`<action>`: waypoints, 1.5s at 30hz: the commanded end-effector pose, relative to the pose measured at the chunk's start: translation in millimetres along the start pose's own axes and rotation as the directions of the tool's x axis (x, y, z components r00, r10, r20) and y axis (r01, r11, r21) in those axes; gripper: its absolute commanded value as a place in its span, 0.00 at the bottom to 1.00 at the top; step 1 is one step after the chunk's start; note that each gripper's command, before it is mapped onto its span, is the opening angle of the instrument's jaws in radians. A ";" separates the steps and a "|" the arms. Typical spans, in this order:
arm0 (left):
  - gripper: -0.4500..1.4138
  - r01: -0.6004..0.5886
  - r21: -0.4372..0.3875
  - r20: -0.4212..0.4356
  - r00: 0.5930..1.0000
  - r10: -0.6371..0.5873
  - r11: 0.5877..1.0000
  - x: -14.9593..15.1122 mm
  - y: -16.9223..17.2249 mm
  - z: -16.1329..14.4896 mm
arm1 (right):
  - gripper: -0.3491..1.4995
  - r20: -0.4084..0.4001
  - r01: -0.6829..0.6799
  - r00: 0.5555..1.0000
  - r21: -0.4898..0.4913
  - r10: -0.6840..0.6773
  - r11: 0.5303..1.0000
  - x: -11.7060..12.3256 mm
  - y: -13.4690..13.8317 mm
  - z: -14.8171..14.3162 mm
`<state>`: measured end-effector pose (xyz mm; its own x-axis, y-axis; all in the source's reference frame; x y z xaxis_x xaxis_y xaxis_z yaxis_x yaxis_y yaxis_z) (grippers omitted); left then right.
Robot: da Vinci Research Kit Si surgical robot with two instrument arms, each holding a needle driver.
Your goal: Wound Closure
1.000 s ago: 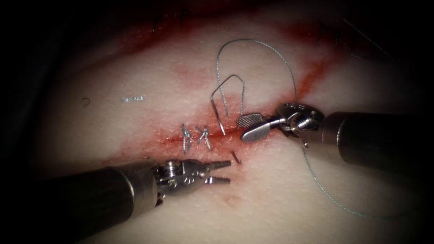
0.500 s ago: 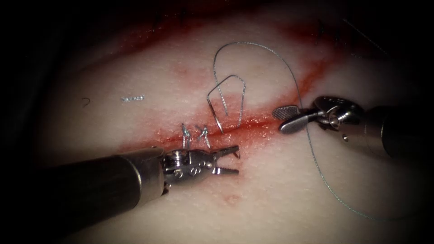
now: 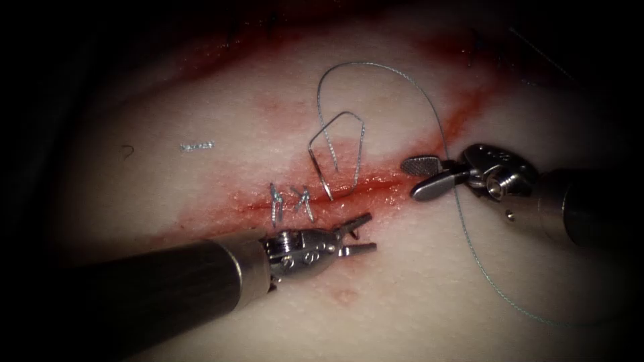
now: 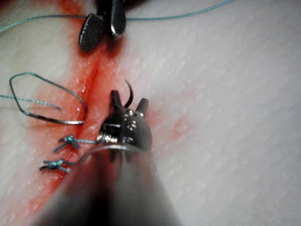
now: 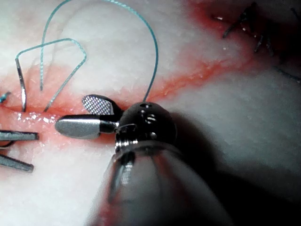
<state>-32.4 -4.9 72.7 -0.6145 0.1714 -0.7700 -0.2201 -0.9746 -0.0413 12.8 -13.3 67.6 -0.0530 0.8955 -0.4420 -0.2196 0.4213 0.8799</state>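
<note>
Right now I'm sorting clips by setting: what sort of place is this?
Probably a suturing practice bench: left tool and right tool, open and empty, over cut tissue; thread; needle stuck in tissue.

Your two tools, as built.
Dark cylindrical shafts [image 3: 168, 281] end in shiny silver wrists [image 3: 302, 248] with small screws; jaw faces are cross-hatched [image 5: 96, 103].

Item 1: cut end of thread [image 3: 197, 145], short and pale, lay loose left of centre.
Item 2: dark curled fibre [image 3: 127, 151], just left of item 1.
Item 3: dark old stitches [image 5: 240, 21].
Item 4: small red spot [image 3: 345, 295], low centre.
</note>
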 end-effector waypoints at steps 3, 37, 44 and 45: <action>0.58 0.006 0.025 -0.006 1.000 -0.006 1.000 -0.5 0.0 0.6 | 0.70 -0.022 0.008 1.000 -0.034 -0.008 0.999 -0.5 0.4 0.9; 0.00 0.337 -0.400 -0.216 0.869 -0.445 0.852 3.7 -1.5 -3.1 | 0.68 -0.002 0.359 0.934 0.011 -0.359 0.933 -1.0 0.4 0.8; 0.00 0.421 -0.512 -0.177 0.801 -0.572 0.749 4.7 -0.9 -5.0 | 0.68 0.008 0.354 0.935 0.054 -0.355 0.934 -1.2 -0.3 0.7; 0.00 0.435 -0.529 -0.169 0.788 -0.593 0.729 4.9 -0.6 -5.5 | 0.68 0.009 0.354 0.935 0.058 -0.355 0.933 -1.3 -0.5 0.7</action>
<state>-30.5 -4.2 64.6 -0.2196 0.7047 -0.6746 -0.0216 -0.6948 -0.7188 12.8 -14.3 67.3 0.0387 0.6874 -0.7252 -0.1676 0.7199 0.6735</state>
